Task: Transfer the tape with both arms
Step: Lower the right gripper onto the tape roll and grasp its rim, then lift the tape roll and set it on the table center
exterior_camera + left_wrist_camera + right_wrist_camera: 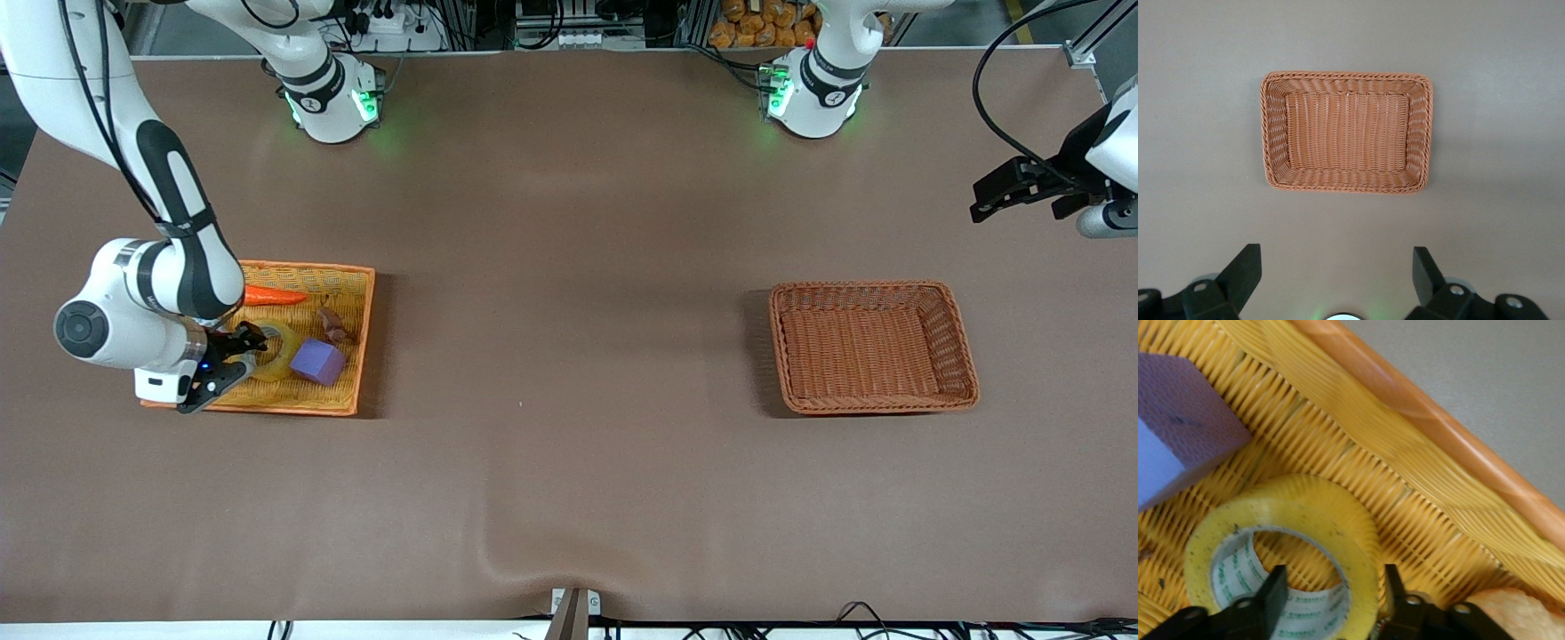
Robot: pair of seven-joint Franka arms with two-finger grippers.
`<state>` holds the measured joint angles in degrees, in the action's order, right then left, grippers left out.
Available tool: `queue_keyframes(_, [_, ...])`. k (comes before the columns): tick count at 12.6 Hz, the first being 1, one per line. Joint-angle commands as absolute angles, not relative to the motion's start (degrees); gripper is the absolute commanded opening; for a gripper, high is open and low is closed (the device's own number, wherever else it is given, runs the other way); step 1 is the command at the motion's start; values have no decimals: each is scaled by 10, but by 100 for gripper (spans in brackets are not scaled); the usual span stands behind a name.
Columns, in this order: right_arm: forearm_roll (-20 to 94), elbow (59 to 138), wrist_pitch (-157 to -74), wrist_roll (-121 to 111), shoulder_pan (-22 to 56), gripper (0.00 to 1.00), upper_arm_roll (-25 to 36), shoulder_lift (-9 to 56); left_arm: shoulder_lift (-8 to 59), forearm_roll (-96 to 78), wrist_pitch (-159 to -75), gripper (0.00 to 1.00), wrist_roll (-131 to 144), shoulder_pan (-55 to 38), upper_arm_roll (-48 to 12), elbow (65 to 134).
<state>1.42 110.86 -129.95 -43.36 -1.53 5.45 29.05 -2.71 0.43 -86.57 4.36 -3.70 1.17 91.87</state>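
The yellow tape roll (1291, 553) lies flat in the yellow wicker tray (351, 298), hole facing up, beside the purple cube (317, 362). The right hand (1331, 597) straddles its wall, one finger inside the core, one outside. The left hand (1337, 270) hangs spread apart over the counter (569, 267), waiting.

White arms (133, 133), black joint bands, green-lit bases (333, 102), black cables.
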Motion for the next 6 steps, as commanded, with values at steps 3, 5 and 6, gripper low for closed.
queue_keyframes(3, [22, 1111, -1298, -425, -12, 0, 56, 281, -24, -11, -855, 100, 43, -33, 11, 908])
queue_keyframes(5, [21, 1088, -1274, -427, -11, 0, 56, 270, -24, -11, -855, 100, 42, -32, 11, 910])
queue_keyframes(6, [17, 1056, -1227, -427, -11, 0, 56, 265, -23, -11, -855, 100, 41, -32, 12, 909])
